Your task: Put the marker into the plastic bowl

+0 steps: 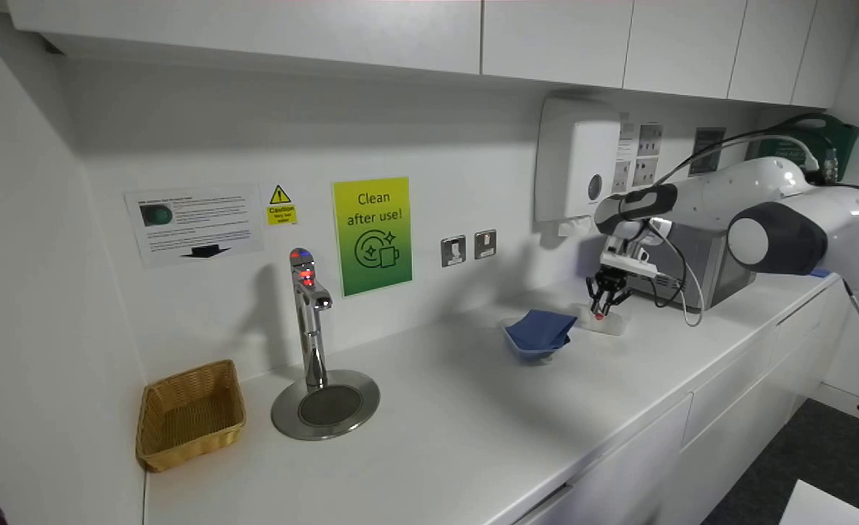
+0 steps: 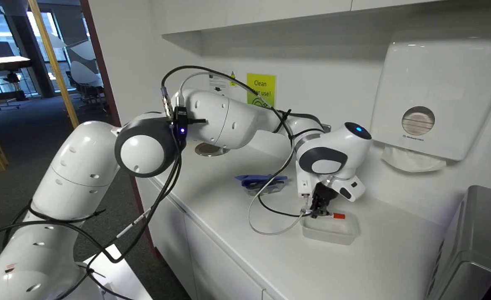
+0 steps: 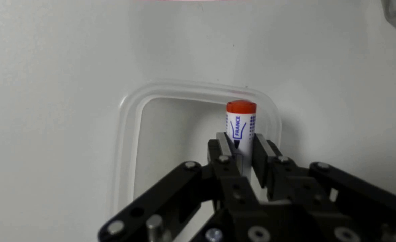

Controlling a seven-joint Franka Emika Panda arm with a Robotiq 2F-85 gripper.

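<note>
The marker (image 3: 240,124) has a white barrel with a red end. My gripper (image 3: 242,135) is shut on it; its near half is hidden between the fingers. In an exterior view the red end (image 2: 339,216) points sideways from the fingertips, roughly level. The gripper is over a clear rectangular plastic tub (image 2: 333,237), whose rim (image 3: 129,151) surrounds the fingers in the wrist view. I cannot tell whether the marker dips below the rim. A bluish plastic bowl (image 1: 535,355) with a folded blue cloth (image 1: 542,329) in it stands beside the tub, apart from the gripper.
A woven basket (image 1: 189,408) and a tap (image 1: 313,328) with a round drain stand farther along the counter. A towel dispenser (image 1: 575,160) hangs on the wall. A grey microwave (image 2: 479,241) stands beyond the tub. A cable loop (image 2: 251,212) hangs by the gripper.
</note>
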